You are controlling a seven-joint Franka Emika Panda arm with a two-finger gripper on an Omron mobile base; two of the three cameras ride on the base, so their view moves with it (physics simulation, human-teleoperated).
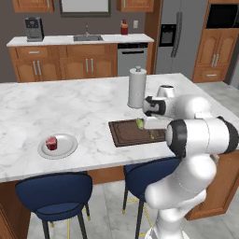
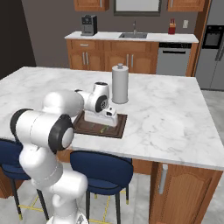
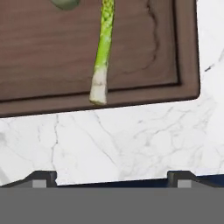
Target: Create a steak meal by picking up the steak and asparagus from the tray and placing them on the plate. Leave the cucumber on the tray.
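Observation:
The steak (image 1: pixel 51 143), a dark-red chunk, lies on the round grey-white plate (image 1: pixel 65 150) at the left of the island. To the right is the dark brown tray (image 1: pixel 126 133). On it lie the thin green asparagus (image 3: pixel 102 57) with its pale end at the tray's rim, and the light-green cucumber (image 1: pixel 139 123). My gripper (image 3: pixel 112 177) hangs just above the tray's near edge. It is open, its two fingertips (image 3: pixel 43 177) are wide apart, and nothing is between them. In the right base view my hand covers much of the tray (image 2: pixel 113 131), with the asparagus (image 2: pixel 103 129) beside it.
A white paper towel roll (image 1: pixel 137 87) stands upright just behind the tray. Two blue stools (image 1: pixel 53 191) sit under the island's near edge. Bare marble counter (image 1: pixel 88 116) stretches between tray and plate.

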